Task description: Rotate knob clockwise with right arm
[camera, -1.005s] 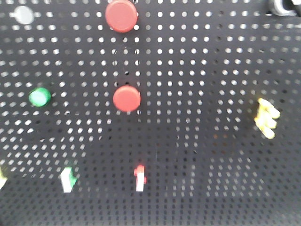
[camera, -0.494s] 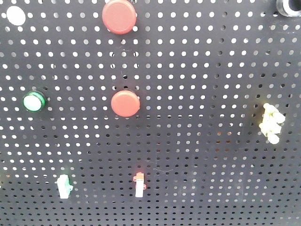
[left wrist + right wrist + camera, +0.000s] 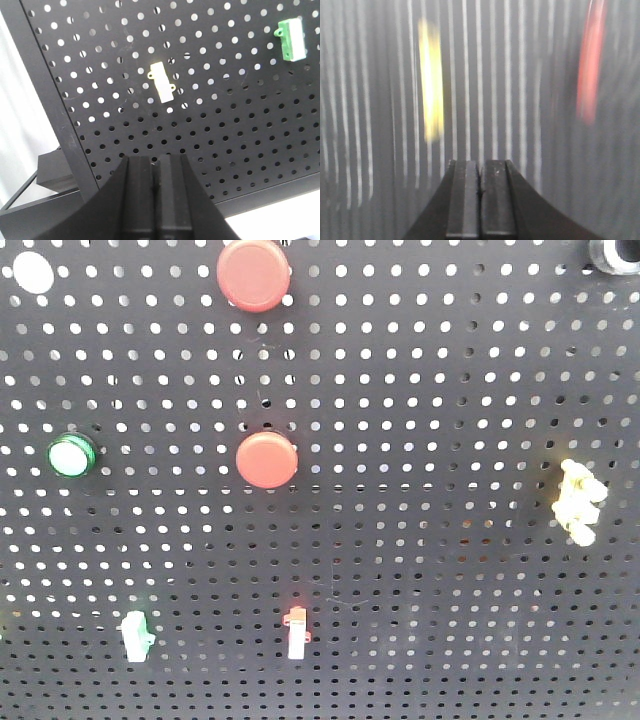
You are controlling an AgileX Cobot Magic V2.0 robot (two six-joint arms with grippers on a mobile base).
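Altogether, the front view counts two red discs [image 3: 253, 275] on the pegboard [image 3: 455, 405], one above the other. It also shows one green button [image 3: 73, 455] to their left, one white disc [image 3: 33, 272] in the top left corner and one yellow cluster [image 3: 578, 502] at the right. Two small switches sit low down: a green-tipped switch [image 3: 135, 633] and a red-tipped switch [image 3: 296, 632]. The knob [image 3: 610, 255] sits at the top right corner, cut by the frame edge (only its lower arc shows, black with a pale band), well apart from everything else. Only this view shows it.

Only the wrist views show the grippers. In the left wrist view, the left gripper [image 3: 156, 162] has its jaws pressed together with nothing between them. It faces the board's lower left corner, where two blocks are mounted: a cream block [image 3: 162, 82] and a green block [image 3: 291, 40].

The right wrist view is smeared into vertical streaks. The right gripper [image 3: 481, 164] alone is sharp, its jaws flat against each other and holding nothing. Beyond it lie one yellow streak [image 3: 431, 80] and one red streak [image 3: 590, 60], too blurred to identify.
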